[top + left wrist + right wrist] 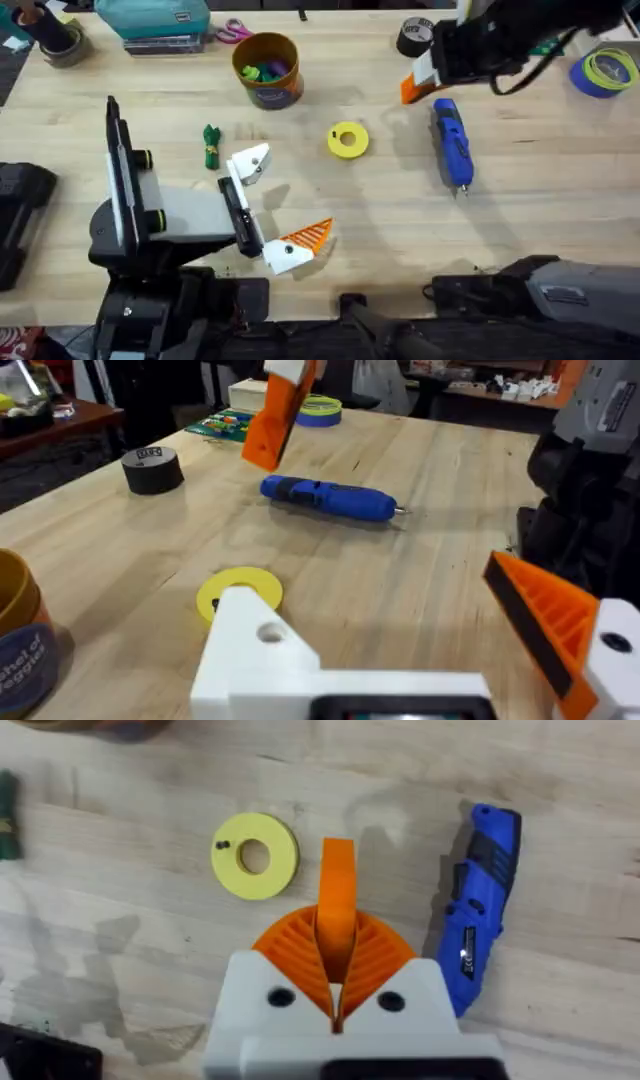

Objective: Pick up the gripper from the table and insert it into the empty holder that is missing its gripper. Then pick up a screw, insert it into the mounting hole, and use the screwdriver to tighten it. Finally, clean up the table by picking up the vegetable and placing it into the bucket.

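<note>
My right gripper [428,72] hangs above the table's far right, shut on the loose orange gripper [338,870], which points down between its ribbed orange pads. The left wrist view shows that orange gripper [272,425] hanging above the blue screwdriver [330,498]. The screwdriver [452,140] lies flat just nearer than the right gripper. My left gripper [275,200] rests open near the middle. One of its fingers is the plain white holder [250,162]; the other carries an orange wedge [312,236]. The green vegetable [211,147] lies left of the holder. The bucket [267,70] stands behind it.
A yellow disc [347,140] with a small dark screw [222,846] on its rim lies between the holder and the screwdriver. A black tape roll [414,36] and a blue-yellow tape roll [605,72] sit at the far right. The bucket holds coloured toys.
</note>
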Controlling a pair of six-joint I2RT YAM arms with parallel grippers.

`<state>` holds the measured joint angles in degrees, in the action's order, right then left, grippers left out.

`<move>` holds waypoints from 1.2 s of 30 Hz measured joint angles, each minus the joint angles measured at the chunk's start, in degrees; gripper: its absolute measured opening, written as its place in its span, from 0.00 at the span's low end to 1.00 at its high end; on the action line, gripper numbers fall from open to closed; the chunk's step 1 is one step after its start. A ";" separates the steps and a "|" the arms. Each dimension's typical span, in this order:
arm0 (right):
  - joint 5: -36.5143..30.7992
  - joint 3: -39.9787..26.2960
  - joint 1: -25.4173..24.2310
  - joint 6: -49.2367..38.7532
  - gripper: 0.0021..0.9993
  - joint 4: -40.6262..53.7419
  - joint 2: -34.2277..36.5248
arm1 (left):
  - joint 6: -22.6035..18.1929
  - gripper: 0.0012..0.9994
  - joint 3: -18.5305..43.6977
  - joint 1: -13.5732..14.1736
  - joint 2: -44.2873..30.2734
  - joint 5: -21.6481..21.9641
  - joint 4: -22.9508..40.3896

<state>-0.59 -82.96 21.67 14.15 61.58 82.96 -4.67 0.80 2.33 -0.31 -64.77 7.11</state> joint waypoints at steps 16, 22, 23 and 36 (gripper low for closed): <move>8.07 4.50 0.00 0.22 0.01 -13.91 -5.15 | 0.00 0.99 0.00 0.00 0.02 0.00 -0.02; 12.86 16.62 -0.49 0.65 0.01 -28.69 -9.01 | 0.00 0.99 0.00 0.00 0.00 0.00 0.00; 14.39 18.49 -0.78 0.72 0.01 -31.27 -9.67 | 0.00 0.99 0.00 0.00 -0.01 0.00 0.00; 42.87 38.72 -7.87 18.58 0.01 -78.19 -12.50 | 0.00 0.99 0.00 0.00 0.00 -0.09 0.00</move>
<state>42.28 -44.24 13.81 32.73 -16.61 70.46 -4.67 0.80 2.33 -0.31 -64.86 7.11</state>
